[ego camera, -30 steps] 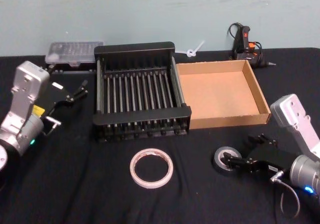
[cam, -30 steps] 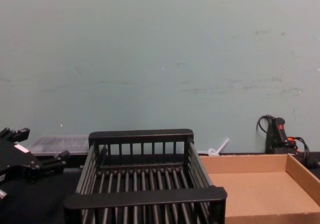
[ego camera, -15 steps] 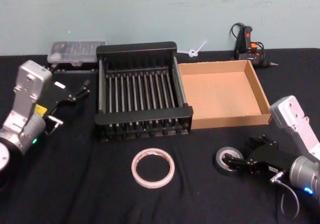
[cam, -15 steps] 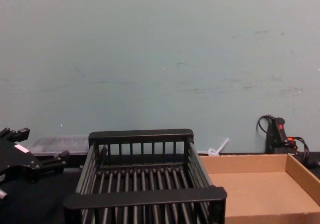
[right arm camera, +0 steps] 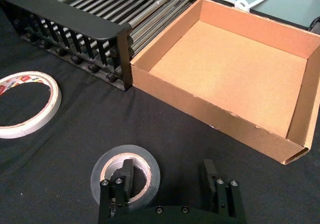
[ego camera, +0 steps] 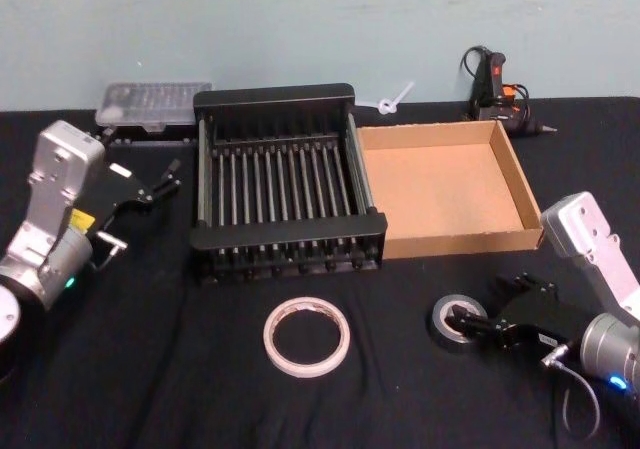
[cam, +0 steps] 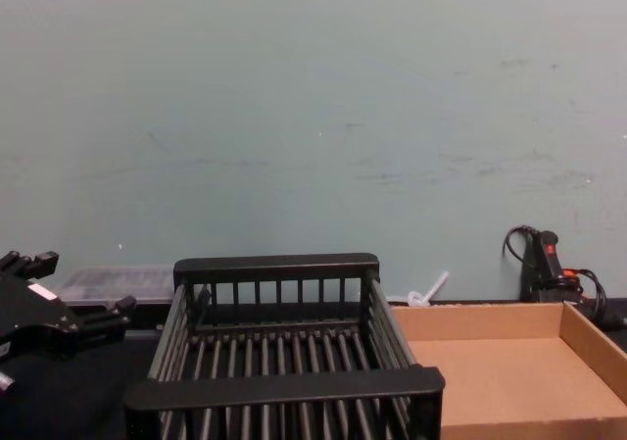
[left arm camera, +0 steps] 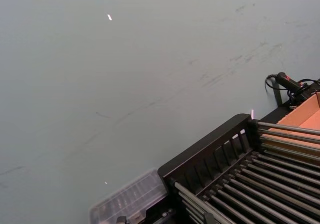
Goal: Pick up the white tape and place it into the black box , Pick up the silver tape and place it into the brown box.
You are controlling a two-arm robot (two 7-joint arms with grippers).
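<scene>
Two boxes sit side by side, touching: the wide, shallow brown cardboard tray and the black slatted plastic crate. Both are bare inside. Left gripper waits beside the crate, fingers spread. On the cloth lies the big thin white tape ring, light and bendy. The small thick grey tape roll looks stiff and firm. Right gripper is spread wide, one finger in the hole, good for pinching its wall.

Looked like a workshop or robotics lab bench. Table was draped in black cloth, set against a plain pale blue-green wall marked with scuffs and scratches. At the far right lay a black and orange glue gun with a coiled cord. At the far left sat a clear plastic parts case. A white zip tie lay by the wall behind the cardboard tray. No household furnishings.
</scene>
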